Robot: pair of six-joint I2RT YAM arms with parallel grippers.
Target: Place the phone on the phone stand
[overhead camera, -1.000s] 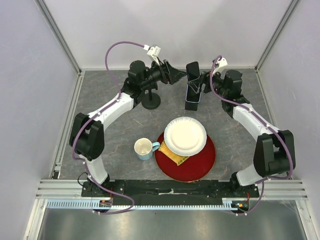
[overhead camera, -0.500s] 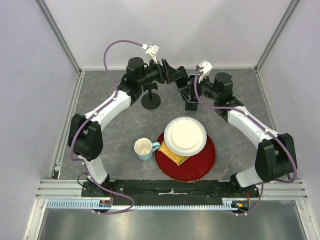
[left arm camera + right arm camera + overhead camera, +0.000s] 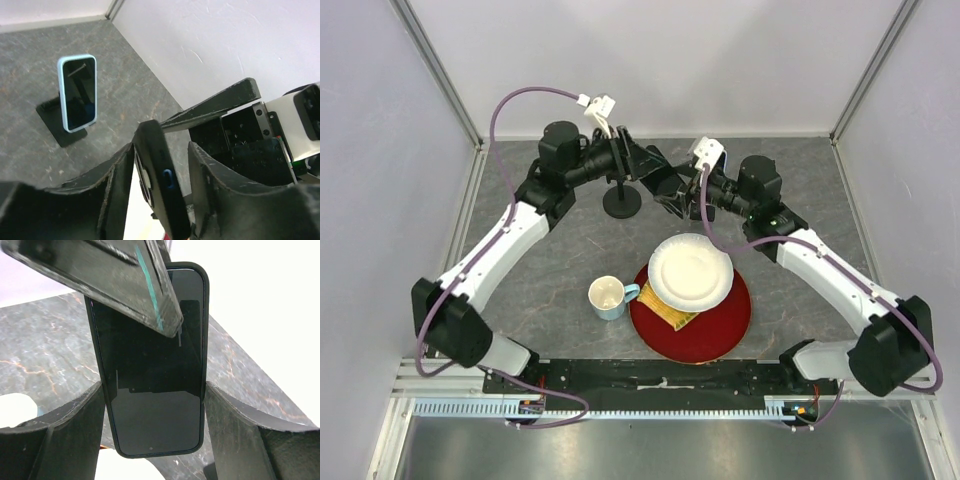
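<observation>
HANDOVER IN MID-AIR: the phone (image 3: 152, 365) hangs above the far-centre of the table, right of the empty phone stand (image 3: 622, 200) and beyond the paper plate (image 3: 690, 271), w/ both arms meeting on it. R gripper (image 3: 153, 390) has it pinched by the long edges, a finger pressed to each side, screen toward its own cam. L gripper (image 3: 161, 150) straddles the upper part across front and back, jaws not yet closed, a sliver of gap showing on one face. Step in hand, as judged: passing the phone R to L, since the stand sits on the L arm's side. Next move calls for L to clamp firmly before R lets go, then carry it over and lower it onto the stand's rest w/o clipping the post. The phone itself: slim, dark case, glossy black screen switched off, rounded corners, side button showing in the L wrist view; slick glass, so a loose pinch could slip. A second, blue-cased phone (image 3: 77, 92) stands on its own black base near the far wall, apart from the action.
</observation>
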